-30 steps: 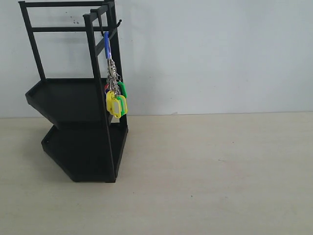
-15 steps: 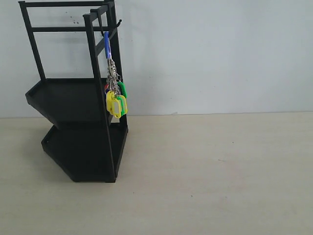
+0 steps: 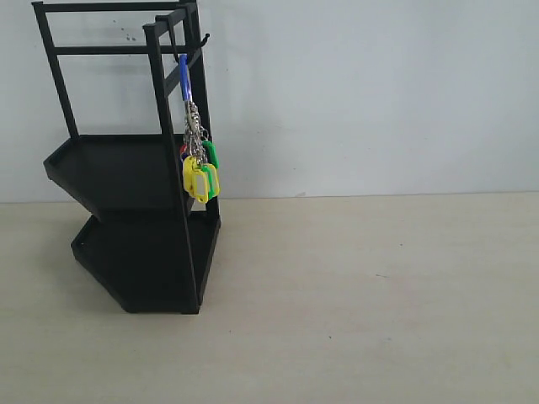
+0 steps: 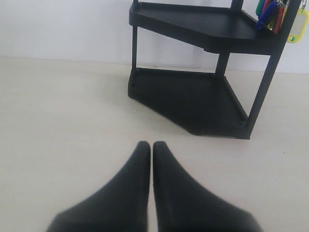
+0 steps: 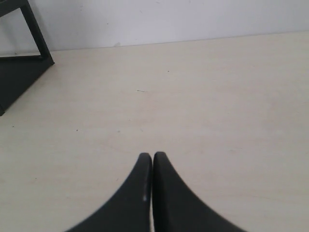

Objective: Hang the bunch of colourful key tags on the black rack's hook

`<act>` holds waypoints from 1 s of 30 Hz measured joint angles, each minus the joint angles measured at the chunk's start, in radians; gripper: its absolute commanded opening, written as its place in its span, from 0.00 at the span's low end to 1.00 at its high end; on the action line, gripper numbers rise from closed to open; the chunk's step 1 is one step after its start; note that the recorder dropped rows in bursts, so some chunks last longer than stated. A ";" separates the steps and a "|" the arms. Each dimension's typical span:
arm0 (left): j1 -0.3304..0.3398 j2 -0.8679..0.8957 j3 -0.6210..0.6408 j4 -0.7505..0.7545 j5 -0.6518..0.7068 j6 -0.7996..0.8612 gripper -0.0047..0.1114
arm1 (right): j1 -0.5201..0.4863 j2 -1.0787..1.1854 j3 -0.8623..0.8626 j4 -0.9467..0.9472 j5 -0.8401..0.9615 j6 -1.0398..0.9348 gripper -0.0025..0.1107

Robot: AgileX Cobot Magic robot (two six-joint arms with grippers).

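Observation:
The black rack (image 3: 135,168) stands at the left of the exterior view on the pale table. The colourful key tag bunch (image 3: 200,172) hangs beside the rack's front upright, its blue loop (image 3: 184,77) up at the top rail. The hook holding that loop is too thin to make out; another small hook (image 3: 203,39) sticks out from the rail behind. The left wrist view shows the rack (image 4: 203,92) ahead and the tags (image 4: 277,17) at its top corner. My left gripper (image 4: 151,144) is shut and empty above the table. My right gripper (image 5: 152,155) is shut and empty too.
A white wall rises behind the table. The rack's lower corner (image 5: 21,58) shows at the edge of the right wrist view. Neither arm appears in the exterior view.

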 measured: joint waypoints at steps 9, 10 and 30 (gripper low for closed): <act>0.000 0.000 0.000 0.000 0.000 0.000 0.08 | 0.000 0.000 0.000 0.000 0.000 0.000 0.02; 0.000 0.000 0.000 0.000 0.000 0.000 0.08 | 0.000 0.000 0.000 0.000 0.000 0.000 0.02; 0.000 0.000 0.000 0.000 0.000 0.000 0.08 | 0.000 0.000 0.002 0.000 -0.019 0.000 0.02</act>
